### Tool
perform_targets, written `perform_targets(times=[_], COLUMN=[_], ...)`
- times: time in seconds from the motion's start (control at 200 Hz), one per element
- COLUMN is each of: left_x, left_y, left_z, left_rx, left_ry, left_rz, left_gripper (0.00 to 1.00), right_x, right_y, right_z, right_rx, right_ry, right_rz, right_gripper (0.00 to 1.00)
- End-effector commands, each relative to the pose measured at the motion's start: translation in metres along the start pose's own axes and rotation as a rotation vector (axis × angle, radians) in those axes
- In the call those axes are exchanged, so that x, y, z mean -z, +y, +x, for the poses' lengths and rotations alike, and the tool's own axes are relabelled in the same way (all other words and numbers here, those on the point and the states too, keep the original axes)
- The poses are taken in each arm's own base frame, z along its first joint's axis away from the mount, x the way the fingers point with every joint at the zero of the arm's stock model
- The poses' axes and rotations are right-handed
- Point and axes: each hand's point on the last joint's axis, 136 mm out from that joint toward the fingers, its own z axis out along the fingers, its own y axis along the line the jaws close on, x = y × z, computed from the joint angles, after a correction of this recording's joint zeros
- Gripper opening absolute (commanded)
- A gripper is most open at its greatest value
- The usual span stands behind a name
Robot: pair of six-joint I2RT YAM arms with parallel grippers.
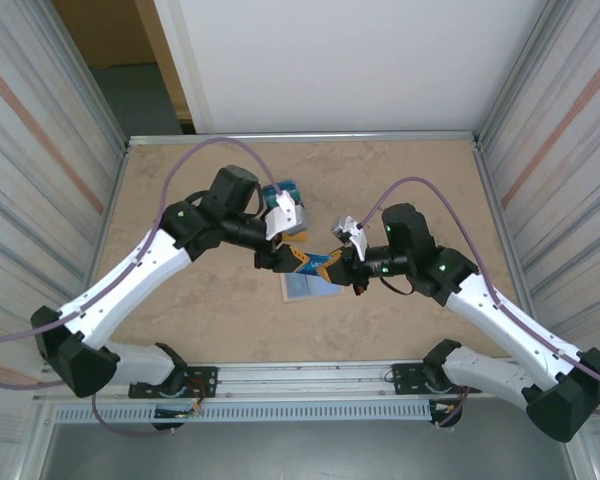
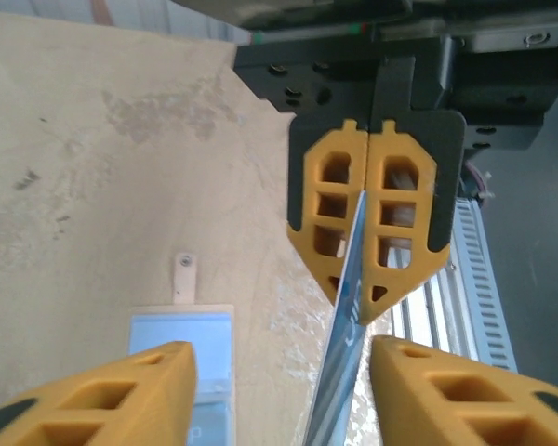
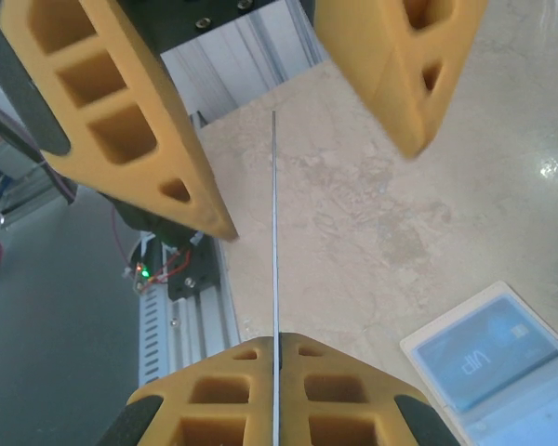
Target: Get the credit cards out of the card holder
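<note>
Clearly the right pincer [image 2: 363,297] is clamped tight on one credit card [image 2: 339,390], held on edge straight out from its tips. The left pincer [image 3: 318,186] stands about half open, a finger on each side of that card and, as far as I can tell, touching neither face. I judge the card is ready to be handed over to the left pincer. Close the left pincer on the card, open the right pincer to let it go, then lay the card flat on bare table [image 2: 121,186]. Below and beside the right pincer the card holder [image 3: 530,413] lies open with a second card [image 3: 488,358] in it, so set down well apart from it.
</note>
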Motion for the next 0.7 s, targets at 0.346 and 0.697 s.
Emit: perform_targets(times=[0.346,0.697], left_x=[-0.016,0.017], left_y=[0.006,0.148], left_z=[0.021,0.039], left_rx=[-0.068,-0.058], left_ry=[0.151,0.067], left_rz=[0.039,-0.417], left_gripper=[0.00,0.00], right_x=[-0.001,0.016], right_y=[-0.012,-0.054], right_z=[-0.006,-0.011], right_rx=[0.009,-0.047], right_ry=[0.013,-0.077], right_rz=[0.049,0.271], right_gripper=[0.32,0.80])
